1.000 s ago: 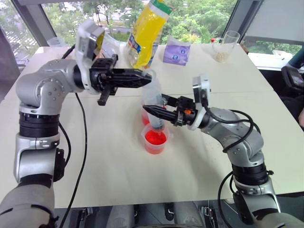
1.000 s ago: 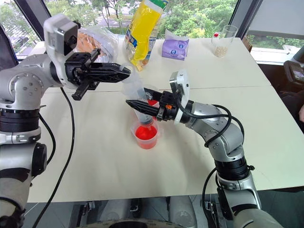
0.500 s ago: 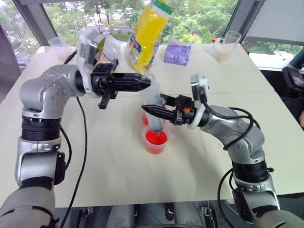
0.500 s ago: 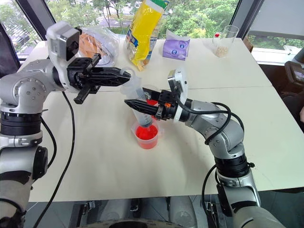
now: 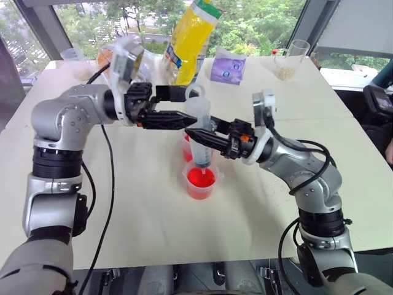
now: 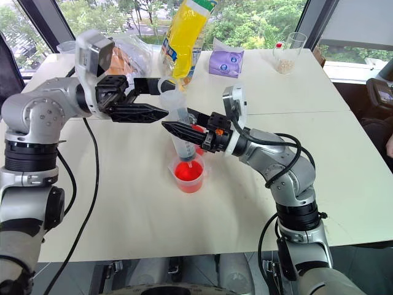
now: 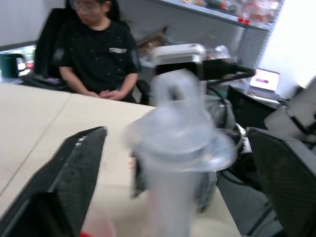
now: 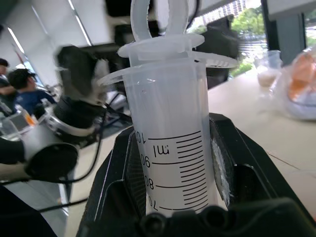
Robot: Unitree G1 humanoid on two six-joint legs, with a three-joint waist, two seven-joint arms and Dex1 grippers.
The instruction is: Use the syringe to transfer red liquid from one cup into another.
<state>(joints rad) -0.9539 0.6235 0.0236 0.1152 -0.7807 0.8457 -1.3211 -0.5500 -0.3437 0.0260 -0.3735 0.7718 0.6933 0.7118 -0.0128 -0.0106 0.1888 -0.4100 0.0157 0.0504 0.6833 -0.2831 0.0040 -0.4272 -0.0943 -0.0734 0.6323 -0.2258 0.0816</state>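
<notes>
My right gripper (image 5: 206, 138) is clamped on the large clear plastic syringe (image 5: 199, 132), upright with its tip over the small clear cup of red liquid (image 5: 201, 180). My left gripper (image 5: 178, 106), at 10 o'clock, spreads around the white plunger (image 5: 198, 104). The barrel looks light, rigid and slippery; I'd pinch the plunger's flange.

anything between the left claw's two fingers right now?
Yes: the syringe top, plunger end, stands between the open left claw fingers, untouched. Clear in left wrist view.

One large clear plastic syringe (image 5: 199, 132), two small clear cups of red liquid (image 5: 201, 179), one tall yellow bag (image 5: 189, 42), one purple packet (image 5: 228, 66), one clear glass (image 5: 297, 51) far right.
</notes>
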